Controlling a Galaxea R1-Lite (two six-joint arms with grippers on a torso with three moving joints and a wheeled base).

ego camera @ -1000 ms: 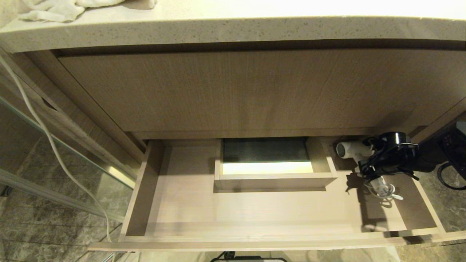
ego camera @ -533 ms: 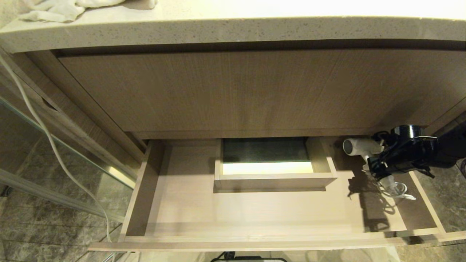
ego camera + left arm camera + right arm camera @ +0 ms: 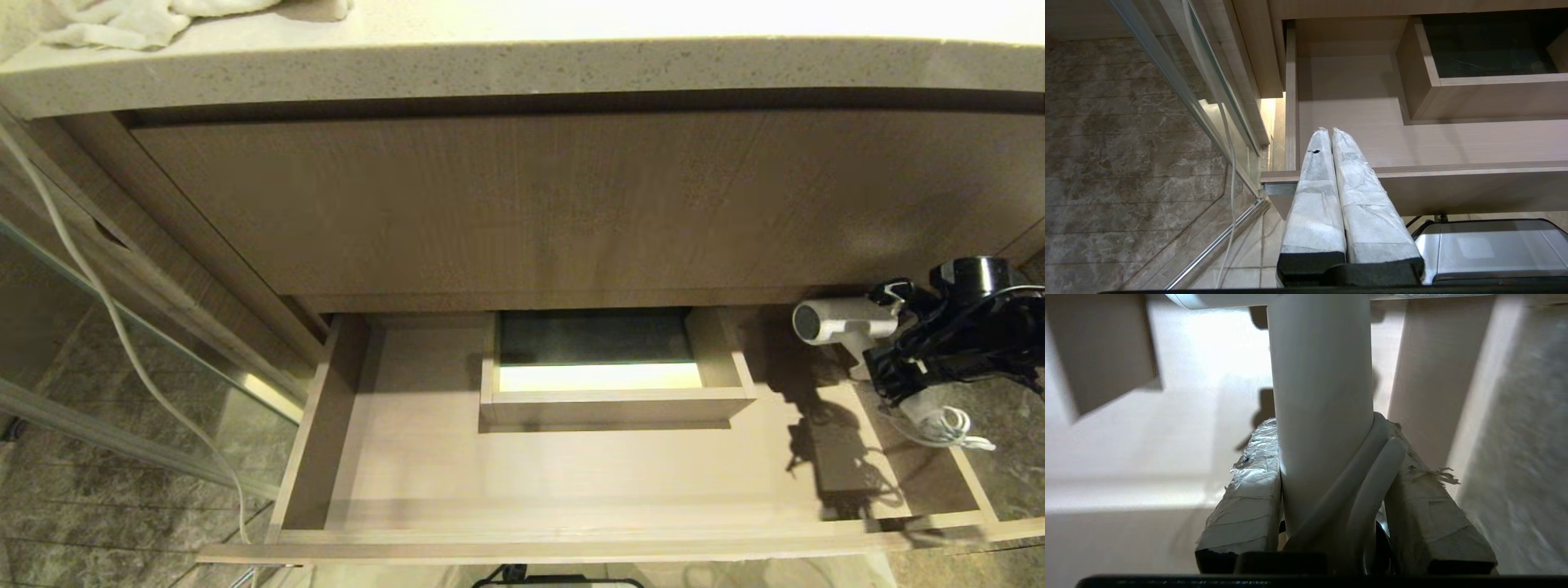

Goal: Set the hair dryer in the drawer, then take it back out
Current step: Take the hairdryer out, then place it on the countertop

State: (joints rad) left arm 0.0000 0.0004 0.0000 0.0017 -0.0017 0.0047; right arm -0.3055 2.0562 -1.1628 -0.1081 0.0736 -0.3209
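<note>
My right gripper (image 3: 898, 371) pinches the hair dryer (image 3: 841, 320) handle; barrel lies crosswise, above the drawer's (image 3: 571, 535) right end.

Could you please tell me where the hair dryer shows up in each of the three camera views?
Head view: hair dryer at far right, held by the right gripper above the drawer's right end.
Left wrist view: not in it.
Right wrist view: its handle fills the centre, clamped between the fingers.
Shared landmark: the drawer's boxed cutout.
</note>
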